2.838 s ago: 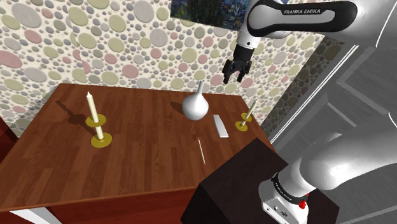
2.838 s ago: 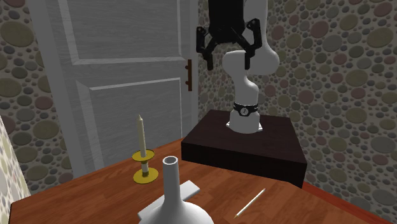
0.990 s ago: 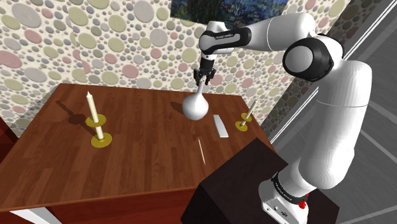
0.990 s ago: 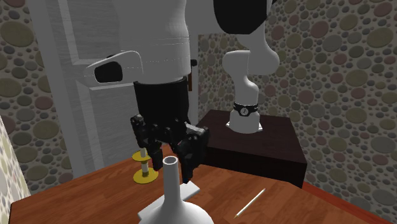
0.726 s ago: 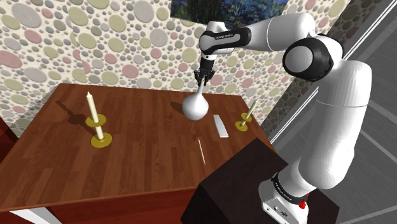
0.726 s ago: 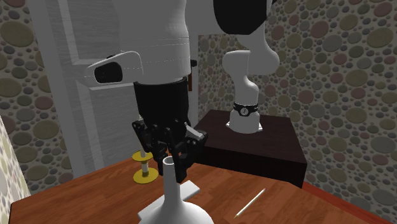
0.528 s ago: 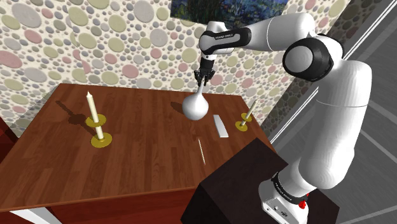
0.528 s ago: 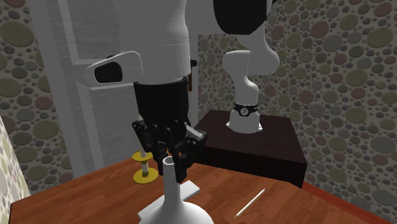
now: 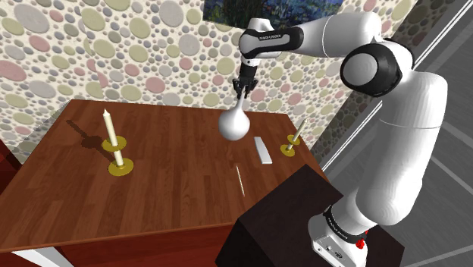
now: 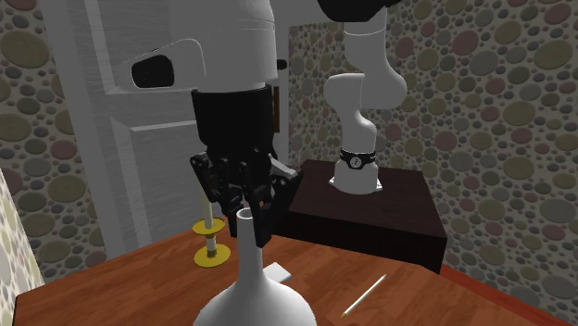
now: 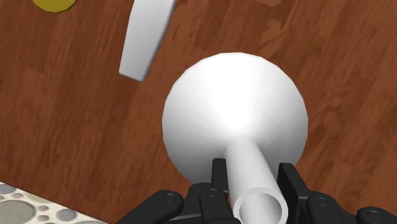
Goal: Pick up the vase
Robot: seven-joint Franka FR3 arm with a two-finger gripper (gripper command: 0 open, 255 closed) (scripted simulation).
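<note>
Gripper was clamped on the vase neck, one finger each side just under the rim. Vase hung straight below the gripper, long axis vertical & in line w/ the fingers, so I judged next move = plain pull up. Plain white: round bulb body, thin tube neck, open mouth. It was over the wooden table near the far wall; couldn't tell if base was clear of the wood.

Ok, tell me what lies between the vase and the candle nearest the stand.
A flat pale slab lies on the table between the vase and that candle, as the shoulder view shows.
</note>
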